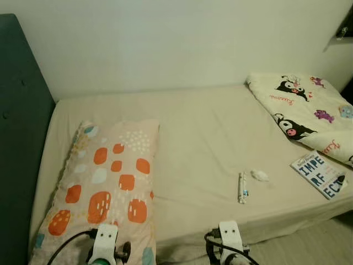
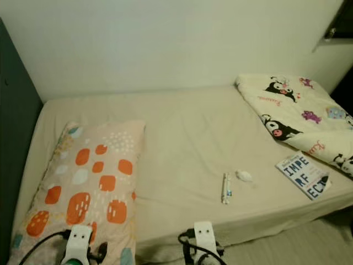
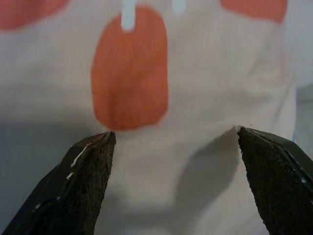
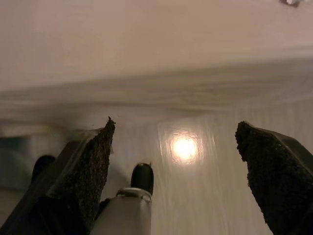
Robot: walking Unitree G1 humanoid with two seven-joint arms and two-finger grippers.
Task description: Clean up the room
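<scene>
A beige bed [image 1: 204,138] fills the scene. On its left lies a pillow [image 1: 107,185] with orange and pale spots. Near the front right edge lie a small white tube [image 1: 242,187], a crumpled white tissue [image 1: 260,175] and a book [image 1: 320,174] with big letters on its cover. A cartoon-print blanket [image 1: 306,107] is bunched at the far right. My left gripper [image 3: 173,134] is open just over the pillow's near end, nothing between its fingers. My right gripper [image 4: 173,132] is open, low beside the bed's front edge, pointing at the floor.
A dark headboard [image 1: 16,132] stands along the left side. A plain wall runs behind the bed. Pale floor [image 1: 309,245] shows at the lower right, with a bright light reflection [image 4: 185,147] on it. A dark shelf [image 1: 343,30] hangs at the upper right.
</scene>
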